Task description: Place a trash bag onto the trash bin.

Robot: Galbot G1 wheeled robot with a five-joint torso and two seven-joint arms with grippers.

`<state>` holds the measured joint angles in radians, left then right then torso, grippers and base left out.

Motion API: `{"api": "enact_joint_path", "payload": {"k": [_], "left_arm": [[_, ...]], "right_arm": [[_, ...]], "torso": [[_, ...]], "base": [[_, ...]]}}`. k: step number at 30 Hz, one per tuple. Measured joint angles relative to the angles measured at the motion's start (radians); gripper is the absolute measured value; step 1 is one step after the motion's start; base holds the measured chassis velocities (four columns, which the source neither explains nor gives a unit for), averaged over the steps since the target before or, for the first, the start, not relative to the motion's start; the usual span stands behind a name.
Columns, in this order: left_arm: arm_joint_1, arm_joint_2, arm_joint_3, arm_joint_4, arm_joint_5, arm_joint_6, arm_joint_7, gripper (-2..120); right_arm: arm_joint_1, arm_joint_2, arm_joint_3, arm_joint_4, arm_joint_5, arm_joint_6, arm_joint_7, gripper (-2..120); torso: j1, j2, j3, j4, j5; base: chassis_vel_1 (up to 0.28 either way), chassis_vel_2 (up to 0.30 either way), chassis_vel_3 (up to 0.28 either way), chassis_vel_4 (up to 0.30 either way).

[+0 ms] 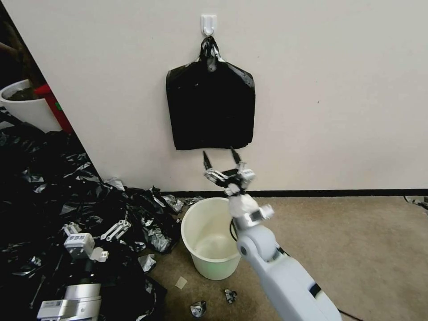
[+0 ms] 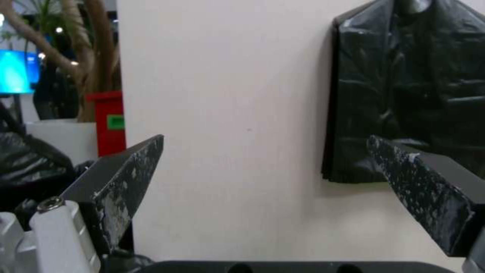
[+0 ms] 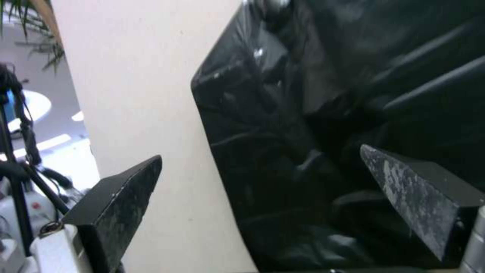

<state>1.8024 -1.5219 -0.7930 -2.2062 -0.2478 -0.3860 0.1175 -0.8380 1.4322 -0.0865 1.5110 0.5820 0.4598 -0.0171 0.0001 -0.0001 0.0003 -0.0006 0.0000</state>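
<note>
On the floor near the wall stands one bin [image 1: 191, 223], upright, its long axis vertical and its mouth facing up. It is cream-white, round and smooth, with a plain rim, and it narrows toward the base. One black bag stack [image 1: 209, 107] hangs flat on the wall from one white hook [image 1: 208, 24], knotted neck up. The right tool [image 1: 219, 156] is raised above the bin's far rim, just under the stack's lower edge. Its two fingers are spread wide and hold nothing; in the right wrist view the right tool [image 3: 261, 151] frames the glossy stack. The left tool [image 1: 93, 228] is raised about level with the right one, facing the wall, fingers also apart and empty. Two film scraps [image 1: 198, 308] lie in front of the bin.
</note>
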Motion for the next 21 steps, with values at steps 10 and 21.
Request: {"api": "enact_joint_path", "payload": {"k": [10,21], "left_arm": [[0.040,-0.023,-0.046,-0.017,0.000,-0.010,-0.019,100],[0.045,-0.032,-0.059,-0.026,0.006,-0.014,-0.027,100]], "right_arm": [[0.403,0.181,-0.042,-0.226,0.264,0.012,-0.055,100],[0.492,0.181,0.007,-0.268,0.278,-0.016,-0.010,100]], "torso": [[0.000,0.000,0.000,0.0010,-0.0004],[0.000,0.000,0.000,0.0005,0.0000]], "base": [[0.000,0.000,0.000,0.000],[0.000,0.000,0.000,0.000]]}}
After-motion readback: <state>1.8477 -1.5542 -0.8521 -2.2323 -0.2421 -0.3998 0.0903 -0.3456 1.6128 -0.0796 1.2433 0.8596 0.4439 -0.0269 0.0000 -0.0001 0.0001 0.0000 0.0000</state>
